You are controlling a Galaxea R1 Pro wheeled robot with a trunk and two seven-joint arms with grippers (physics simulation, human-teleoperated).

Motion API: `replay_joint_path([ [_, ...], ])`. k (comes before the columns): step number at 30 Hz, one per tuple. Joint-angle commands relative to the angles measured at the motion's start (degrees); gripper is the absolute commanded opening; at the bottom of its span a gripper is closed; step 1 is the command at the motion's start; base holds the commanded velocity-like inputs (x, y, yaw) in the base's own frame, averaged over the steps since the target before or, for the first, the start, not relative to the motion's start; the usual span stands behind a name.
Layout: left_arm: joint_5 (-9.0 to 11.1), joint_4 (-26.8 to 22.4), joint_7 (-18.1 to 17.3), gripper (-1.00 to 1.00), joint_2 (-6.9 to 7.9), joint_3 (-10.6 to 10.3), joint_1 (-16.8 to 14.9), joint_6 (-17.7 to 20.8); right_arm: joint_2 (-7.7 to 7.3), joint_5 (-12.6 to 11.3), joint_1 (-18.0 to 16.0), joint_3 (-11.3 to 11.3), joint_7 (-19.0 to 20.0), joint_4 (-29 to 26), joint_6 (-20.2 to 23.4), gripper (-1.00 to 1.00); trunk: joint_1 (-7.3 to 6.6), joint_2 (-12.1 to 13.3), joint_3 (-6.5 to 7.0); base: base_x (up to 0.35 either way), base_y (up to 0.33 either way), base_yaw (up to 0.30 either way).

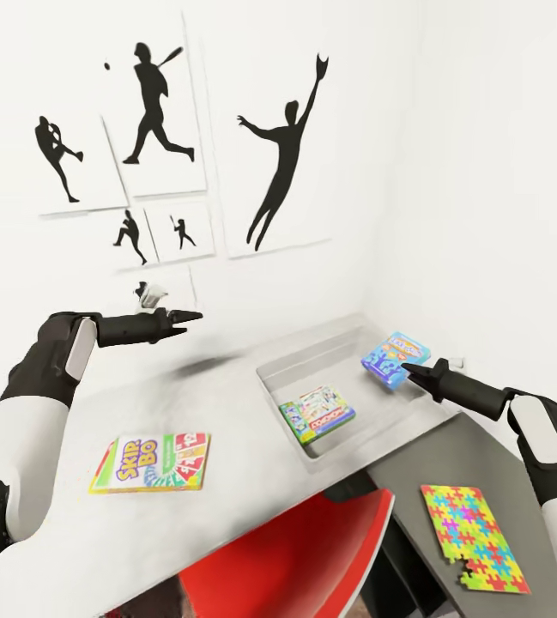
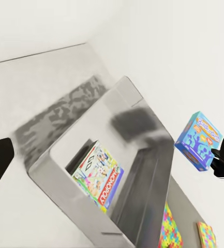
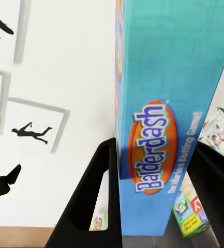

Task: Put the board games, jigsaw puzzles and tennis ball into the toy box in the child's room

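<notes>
Carrying blue board game (image 1: 396,359) in right hand (image 1: 407,369), clenched on it, right of centre above toy box (image 1: 288,375); Monopoly box (image 1: 317,414) already inside. We are leaving Skip-Bo (image 1: 151,463), puzzle (image 1: 474,537) on bench (image 1: 227,403); left hand (image 1: 194,316) open, empty.

Pale grey toy box (image 1: 278,374); white-green-red board game (image 1: 317,413) inside. Blue Balderdash box (image 1: 395,359), orange logo oval. Yellow-green Skip-Bo box (image 1: 151,462). Yellow-pink-green-blue mosaic jigsaw puzzle (image 1: 473,549). Red chair (image 1: 287,562). Black silhouette pictures (image 1: 282,163), white wall.

Red chair (image 1: 299,558), black silhouette pictures (image 1: 282,163)
</notes>
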Motion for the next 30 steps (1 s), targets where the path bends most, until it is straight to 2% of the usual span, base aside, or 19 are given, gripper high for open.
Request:
replay_joint_path([
  [1, -0.24, 0.04, -0.32, 1.00, -0.04, 0.08, -0.08, 0.17, 0.01, 0.09, -0.05, -0.13, 0.55, -0.01, 0.29, -1.00, 0.03, -0.12, -0.11, 0.000, -0.198, 0.288],
  [14, -0.24, 0.04, -0.27, 1.00, -0.11, 0.16, -0.08, 0.17, 0.08, 0.09, -0.05, -0.17, 0.50, -0.01, 0.29, -1.00, 0.03, -0.12, -0.11, 0.000, -0.100, 0.288],
  [24, -0.24, 0.04, -0.32, 1.00, -0.04, 0.16, -0.08, 0.17, 0.02, 0.09, -0.05, -0.22, 0.50, 0.18, 0.29, -1.00, 0.03, -0.12, -0.11, 0.000, -0.012, 0.283],
  [30, -0.25, 0.04, -0.24, 1.00, -0.04, 0.24, -0.08, 0.10, 0.02, 0.09, -0.05, -0.18, 0.45, 0.37, 0.21, -1.00, 0.03, -0.12, -0.11, 0.060, 0.000, 0.144],
])
